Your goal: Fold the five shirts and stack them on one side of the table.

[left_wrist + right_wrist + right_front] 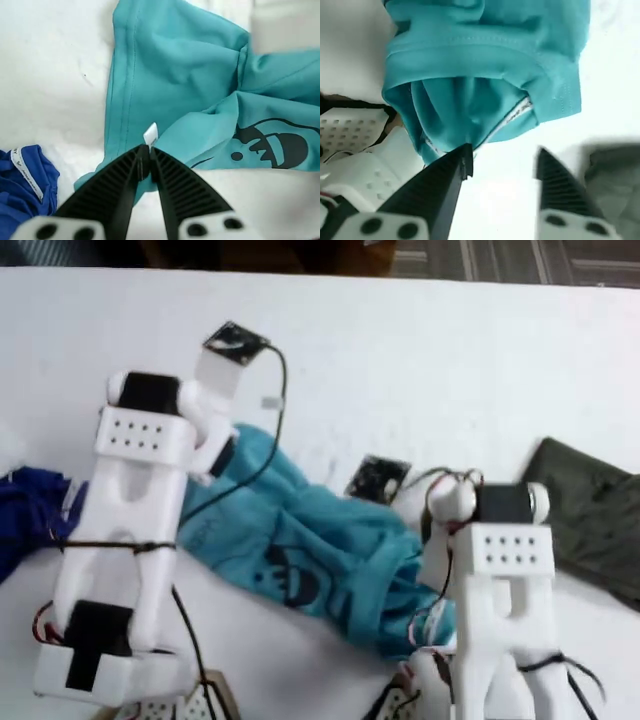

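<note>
Where the left hand (145,162) sits nearest its own wrist camera, we see both black fingers pressed together on the hem of the teal shirt (185,75). A small white tag (150,135) stands up just past their tips. We cannot make out how much cloth is caught between them. Our right hand (502,162) is spread wide and holds nothing. One fingertip touches the bunched seam edge of the teal shirt, and the other hangs over bare desk (420,350).

The teal shirt lies crumpled in the middle of the desk between the two arms, with a dark printed figure (272,147) facing up. From above, the arms cover parts of it and hide both hands. A blue shirt (25,510) lies bunched just beside the left arm, cut off at the frame's edge. A dark green shirt (590,520) lies on the right arm's side, apart from the teal one and also cut off. Beyond them the white desk runs to its far edge.
</note>
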Robot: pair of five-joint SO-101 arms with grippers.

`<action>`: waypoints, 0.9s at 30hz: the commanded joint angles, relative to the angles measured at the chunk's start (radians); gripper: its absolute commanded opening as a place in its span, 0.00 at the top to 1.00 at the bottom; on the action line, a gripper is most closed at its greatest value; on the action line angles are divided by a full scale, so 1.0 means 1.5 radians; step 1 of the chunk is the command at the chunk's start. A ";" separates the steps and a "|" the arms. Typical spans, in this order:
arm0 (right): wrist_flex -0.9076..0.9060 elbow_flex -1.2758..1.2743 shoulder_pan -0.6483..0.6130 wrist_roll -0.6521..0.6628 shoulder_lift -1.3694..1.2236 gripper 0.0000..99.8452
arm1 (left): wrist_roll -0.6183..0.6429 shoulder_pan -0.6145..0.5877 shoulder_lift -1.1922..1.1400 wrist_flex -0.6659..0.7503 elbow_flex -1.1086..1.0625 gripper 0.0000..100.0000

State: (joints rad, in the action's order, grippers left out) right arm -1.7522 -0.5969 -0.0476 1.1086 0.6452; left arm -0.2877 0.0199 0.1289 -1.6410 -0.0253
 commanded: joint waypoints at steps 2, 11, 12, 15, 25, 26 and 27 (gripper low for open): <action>-0.013 0.123 0.003 0.006 -0.032 0.66 | -0.003 0.007 0.030 0.019 -0.027 0.97; 0.019 0.345 -0.073 -0.244 -0.308 0.67 | -0.002 0.003 0.030 0.084 -0.116 0.97; 0.025 0.371 -0.075 -0.271 -0.348 0.67 | -0.002 0.003 0.030 0.087 -0.125 0.97; 0.024 0.449 -0.090 -0.337 -0.459 0.67 | -0.002 0.002 0.030 0.102 -0.151 0.97; 0.013 0.532 -0.155 -0.367 -0.649 0.67 | -0.003 0.002 0.030 0.178 -0.231 0.97; 0.013 0.535 -0.159 -0.367 -0.660 0.67 | -0.003 0.002 0.030 0.189 -0.239 0.97; 0.013 0.536 -0.161 -0.367 -0.674 0.67 | -0.003 0.002 0.030 0.200 -0.246 0.97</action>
State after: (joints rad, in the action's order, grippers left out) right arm -1.7292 0.1672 -0.2746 0.5639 -0.3445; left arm -0.2877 0.0199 0.1289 -1.3786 -0.3828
